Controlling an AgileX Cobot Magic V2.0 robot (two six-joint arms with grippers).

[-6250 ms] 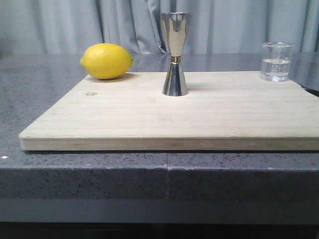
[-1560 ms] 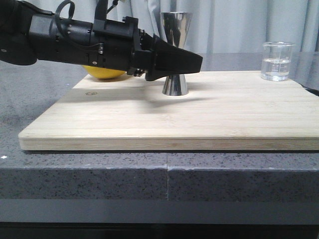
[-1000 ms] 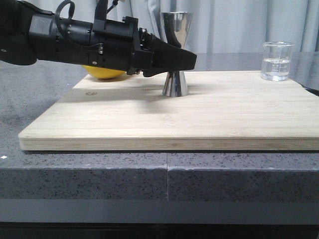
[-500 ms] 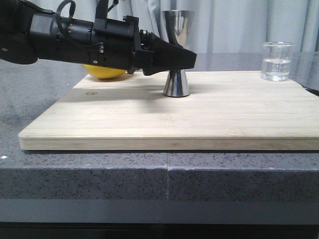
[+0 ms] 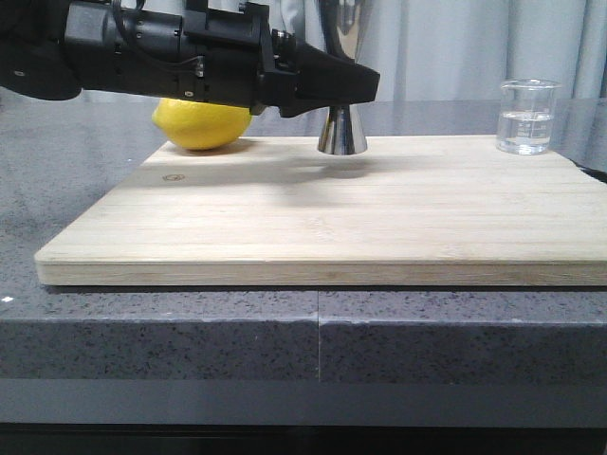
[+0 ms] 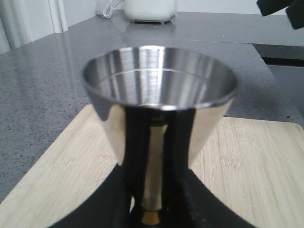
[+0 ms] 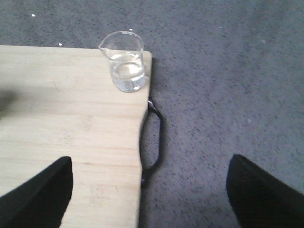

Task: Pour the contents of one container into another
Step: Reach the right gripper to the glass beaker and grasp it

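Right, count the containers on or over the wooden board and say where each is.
2. The steel jigger is held in the left claw, lifted off the board. The glass beaker stands at the board's far right corner.

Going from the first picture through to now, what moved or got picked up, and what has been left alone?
The left gripper came in from the left, closed on the waist of the steel jigger and has lifted it clear of the cutting board, a little to the right of where it stood. The lemon and the glass beaker, with clear liquid inside, sit where they were. The right gripper hangs open, not touching the beaker.
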